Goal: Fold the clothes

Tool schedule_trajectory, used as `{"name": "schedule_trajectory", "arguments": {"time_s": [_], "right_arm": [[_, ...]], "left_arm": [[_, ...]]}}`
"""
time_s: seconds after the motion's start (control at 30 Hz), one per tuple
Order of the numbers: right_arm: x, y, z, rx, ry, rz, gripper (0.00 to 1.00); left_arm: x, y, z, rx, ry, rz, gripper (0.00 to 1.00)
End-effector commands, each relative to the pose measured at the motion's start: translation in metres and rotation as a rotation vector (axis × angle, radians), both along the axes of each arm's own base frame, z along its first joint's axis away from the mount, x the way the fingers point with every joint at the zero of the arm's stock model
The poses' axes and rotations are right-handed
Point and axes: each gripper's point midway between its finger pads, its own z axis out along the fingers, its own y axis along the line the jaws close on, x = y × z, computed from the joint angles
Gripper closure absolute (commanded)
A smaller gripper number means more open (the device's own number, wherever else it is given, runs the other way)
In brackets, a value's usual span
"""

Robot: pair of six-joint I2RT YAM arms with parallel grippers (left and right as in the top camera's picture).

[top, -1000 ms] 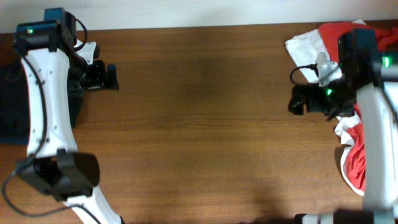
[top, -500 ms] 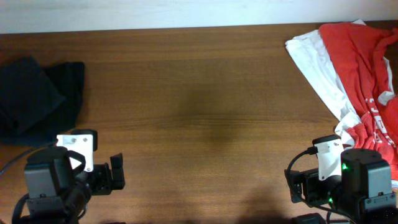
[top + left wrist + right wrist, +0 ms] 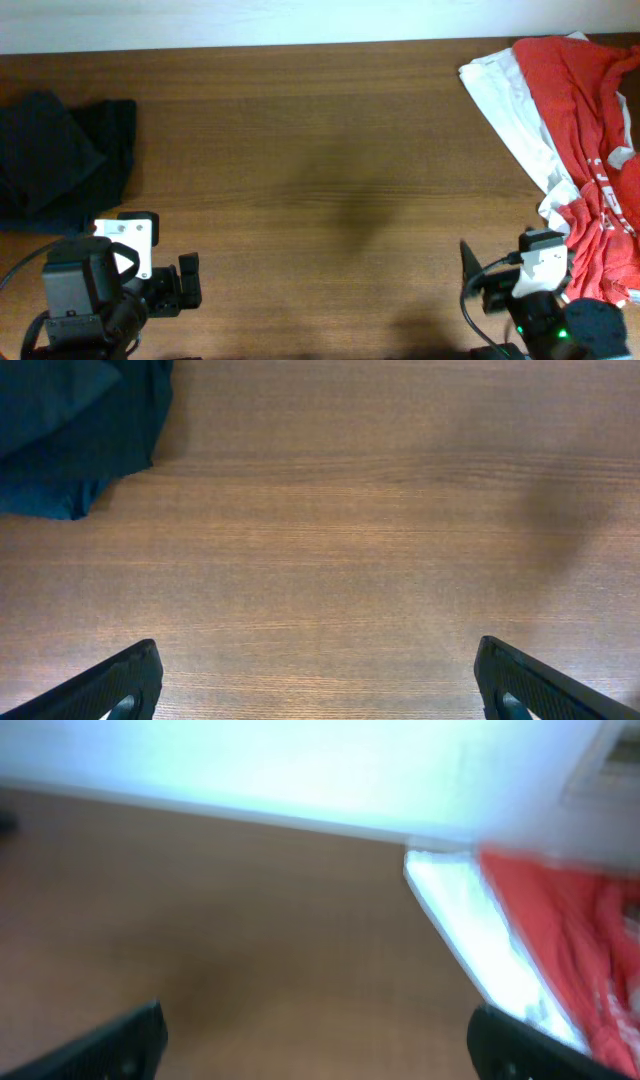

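The black T-shirt [image 3: 60, 160] lies in a crumpled, partly folded heap at the table's far left; no lettering shows. Its edge also shows at the top left of the left wrist view [image 3: 70, 430]. My left gripper [image 3: 186, 284] is open and empty near the front edge, well in front of and to the right of the shirt; its fingers stand wide apart in the left wrist view [image 3: 320, 690]. My right gripper [image 3: 468, 272] is open and empty near the front right edge; the right wrist view [image 3: 320, 1045] is blurred.
A red shirt with white lettering [image 3: 590, 130] lies over a plain white garment [image 3: 510, 100] at the back right, running down the right side. Both show blurred in the right wrist view, the red shirt [image 3: 560, 940] beside the white garment [image 3: 470, 930]. Bare wooden table [image 3: 320, 180] lies between.
Both arms have drawn back from the far side of the table to the front edge. In the last half second the right arm sank further toward the front; the left barely moved.
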Motion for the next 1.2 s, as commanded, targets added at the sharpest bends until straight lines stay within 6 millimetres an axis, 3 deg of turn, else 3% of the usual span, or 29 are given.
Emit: {"name": "schedule_trajectory", "arguments": {"time_s": [0.0,0.03,0.2,0.37,1.17], "right_arm": [[0.014,-0.002,-0.028,0.004,-0.094,-0.017,0.01],[0.022,-0.001,-0.04,0.012,-0.171,-0.017,0.01],[0.043,-0.012,-0.058,0.015,-0.282,-0.07,0.01],[0.056,-0.022,-0.109,0.007,-0.231,-0.112,0.01],[0.056,-0.022,-0.108,-0.025,-0.235,-0.103,0.01]], "left_arm": [[-0.001,0.0,-0.001,-0.006,-0.001,0.003,0.01],[-0.001,0.0,-0.001,-0.006,-0.001,0.003,0.01],[-0.001,0.0,-0.001,-0.006,-0.001,0.004,0.01],[-0.001,0.0,-0.001,-0.006,-0.001,0.003,0.01],[-0.005,0.0,0.0,0.002,-0.01,0.005,0.01]]}}
